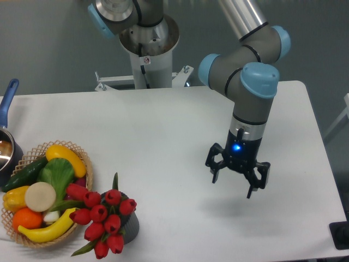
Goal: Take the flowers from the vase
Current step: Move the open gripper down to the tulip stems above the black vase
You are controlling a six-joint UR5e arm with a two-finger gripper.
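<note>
The flowers (103, 218), a tight bunch of red tulip buds with green leaves, stand in the dark grey vase (130, 226) near the table's front left. The buds lean out over the vase mouth and hide most of it. My gripper (234, 183) hangs above the table well to the right of the flowers, its fingers spread open with nothing between them. A blue light glows on the wrist just above it.
A wicker basket (84, 164) of fruit and vegetables sits just left of the vase, almost touching the flowers. A blue-handled pot (7, 109) stands at the left edge. The arm's base mount (147, 49) rises behind the table.
</note>
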